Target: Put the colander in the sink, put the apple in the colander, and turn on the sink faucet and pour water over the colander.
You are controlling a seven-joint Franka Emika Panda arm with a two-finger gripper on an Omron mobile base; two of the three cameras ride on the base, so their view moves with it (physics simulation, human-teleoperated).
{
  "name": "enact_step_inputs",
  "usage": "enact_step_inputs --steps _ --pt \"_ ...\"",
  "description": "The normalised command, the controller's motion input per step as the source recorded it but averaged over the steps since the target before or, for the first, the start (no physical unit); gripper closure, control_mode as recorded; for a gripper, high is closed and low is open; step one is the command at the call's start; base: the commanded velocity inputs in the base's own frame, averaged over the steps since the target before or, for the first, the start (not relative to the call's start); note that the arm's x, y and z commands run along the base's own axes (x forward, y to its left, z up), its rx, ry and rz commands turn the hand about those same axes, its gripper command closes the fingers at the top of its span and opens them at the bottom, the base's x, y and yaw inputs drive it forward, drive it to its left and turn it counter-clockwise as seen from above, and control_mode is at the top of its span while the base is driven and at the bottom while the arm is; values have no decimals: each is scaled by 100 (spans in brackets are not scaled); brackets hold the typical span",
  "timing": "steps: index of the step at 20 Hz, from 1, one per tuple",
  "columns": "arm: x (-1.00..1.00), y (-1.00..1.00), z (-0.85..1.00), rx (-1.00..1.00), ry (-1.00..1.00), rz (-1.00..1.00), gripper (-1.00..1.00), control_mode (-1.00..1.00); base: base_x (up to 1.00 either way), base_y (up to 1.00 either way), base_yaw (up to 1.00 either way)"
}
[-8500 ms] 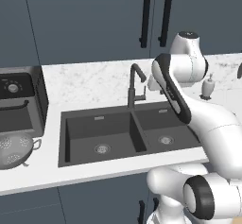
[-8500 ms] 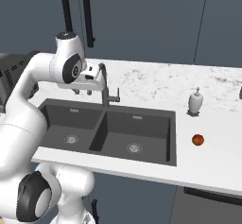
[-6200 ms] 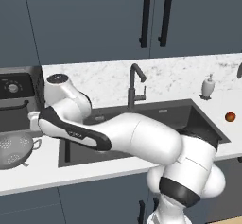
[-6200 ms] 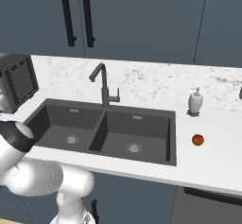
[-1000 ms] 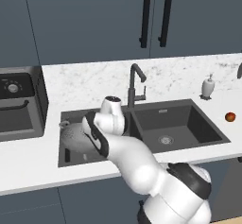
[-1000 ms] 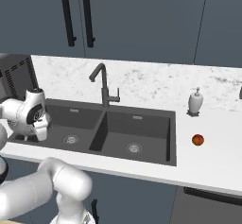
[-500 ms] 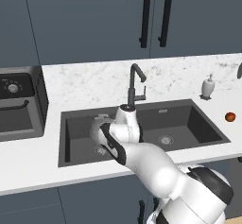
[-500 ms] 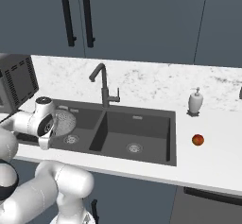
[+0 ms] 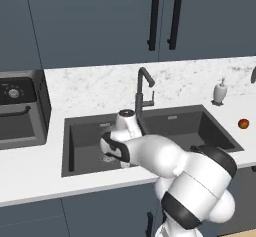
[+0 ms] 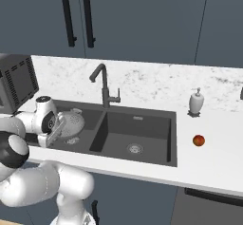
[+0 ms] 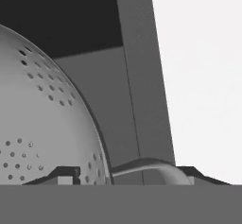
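We take the step in hand to be the first one: setting the colander down in the sink. Taking the sink faucet as our landmark, the colander hangs tipped on its side over the basin below and to the left of the faucet in the right base view, and the gripper is clenched on it at the rim, where the hand view has the perforated wall against one tip and a side handle curving by the other. The bowl looks to be above the basin floor rather than resting on it, though we cannot be sure of the gap. To do this well, we would level the bowl so its mouth faces up, lower it until its base sits flat near the drain of that basin, and only then let go; releasing it while tilted could leave it rolling or lying mouth-down. We would also keep it under the reach of the faucet's spout, so water can fall into it later. The apple waits on the counter, well to the right of the faucet, just beyond the sink's right edge.
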Motion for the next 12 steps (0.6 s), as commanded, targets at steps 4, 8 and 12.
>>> enact_step_inputs --steps 4,8,12 --pt "39 0 0 0 13 0 100 -100 0 0 0" --pt "38 0 -14 0 3 0 100 -100 0 0 0" --pt "29 -1 -37 -3 0 0 100 -100 0 0 0"
